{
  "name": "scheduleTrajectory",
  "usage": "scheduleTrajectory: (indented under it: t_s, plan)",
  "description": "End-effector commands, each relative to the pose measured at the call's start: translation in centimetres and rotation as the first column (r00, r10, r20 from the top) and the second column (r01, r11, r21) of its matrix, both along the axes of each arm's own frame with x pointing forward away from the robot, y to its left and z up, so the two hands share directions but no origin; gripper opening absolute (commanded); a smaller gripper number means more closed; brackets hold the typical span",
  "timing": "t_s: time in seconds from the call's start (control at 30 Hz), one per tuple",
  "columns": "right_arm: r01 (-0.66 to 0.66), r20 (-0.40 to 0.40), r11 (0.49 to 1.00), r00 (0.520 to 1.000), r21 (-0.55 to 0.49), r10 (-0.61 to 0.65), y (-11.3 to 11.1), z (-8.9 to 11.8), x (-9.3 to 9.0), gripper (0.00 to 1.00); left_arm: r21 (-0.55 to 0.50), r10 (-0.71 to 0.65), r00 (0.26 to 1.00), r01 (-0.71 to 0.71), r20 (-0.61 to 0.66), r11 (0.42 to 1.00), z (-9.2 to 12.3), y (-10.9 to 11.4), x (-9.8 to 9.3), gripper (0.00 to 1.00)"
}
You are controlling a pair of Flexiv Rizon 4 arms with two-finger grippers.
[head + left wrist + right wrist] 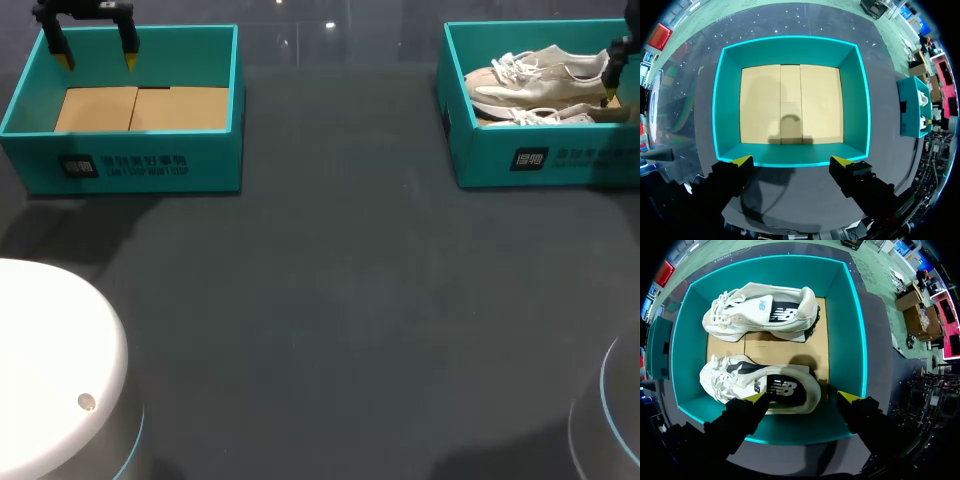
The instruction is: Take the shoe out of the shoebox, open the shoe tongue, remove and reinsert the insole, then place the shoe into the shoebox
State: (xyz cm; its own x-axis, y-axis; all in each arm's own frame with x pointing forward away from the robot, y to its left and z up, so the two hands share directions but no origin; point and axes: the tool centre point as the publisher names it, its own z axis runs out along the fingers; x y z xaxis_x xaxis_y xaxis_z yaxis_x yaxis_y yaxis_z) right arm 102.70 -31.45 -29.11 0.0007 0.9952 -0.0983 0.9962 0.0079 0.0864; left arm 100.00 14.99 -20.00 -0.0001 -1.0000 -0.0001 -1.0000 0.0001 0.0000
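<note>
A dark grey tabletop (pixel 330 300) carries two teal boxes along its far edge. The left shoebox (pixel 120 165) is at the far left corner and the right shoebox (pixel 540 160) at the far right corner. The task's things, a pair of pale shoes, lie in the right shoebox on its cardboard floor.

The right gripper (pixel 802 396) hangs over that box with its fingers spread wide and nothing between them. It is above the heel end of the near shoe (pixel 755 382). The far shoe (pixel 760 310) lies apart from it, beside the opposite wall. The left gripper (pixel 791 161) is also spread and holds nothing. It hovers over the near wall of the left shoebox.

The step in hand looks like lifting a shoe out. To do it well, the gripper probably needs to come straight down onto the heel collar and pinch firm material rather than laces. One fingertip stands close to the box wall, so it would have to keep clear of that wall. The shoe should then rise vertically until its sole clears the rim.

The head view shows how far apart the boxes stand, but it cuts off the right gripper and hides part of the shoes behind the wall. The right wrist view shows both shoes whole and the spread over the heel. The left wrist view shows the left box's cardboard floor.
</note>
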Motion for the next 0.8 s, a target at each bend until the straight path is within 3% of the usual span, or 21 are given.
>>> scheduleTrajectory:
  t_s: [0.03, 0.33, 0.8]
  plan:
    - [0.008, -0.002, 1.000, 1.000, 0.005, -0.008, -1.0, -1.0, 0.4, 0.82, 0.000, 0.000, 1.000, 0.000, 0.000, 1.000, 0.0, 0.0, 0.0, 1.00]
    - [0.025, -0.018, 1.000, 1.000, 0.017, -0.024, -2.5, -3.0, -0.5, 0.84, 0.000, 0.000, 1.000, 0.000, 0.000, 1.000, 0.0, 0.0, 0.0, 1.00]
    - [0.002, -0.017, 1.000, 1.000, 0.026, -0.002, -2.4, -5.0, -0.4, 0.83, 0.000, 0.000, 1.000, 0.000, 0.000, 1.000, 0.0, 0.0, 0.0, 1.00]
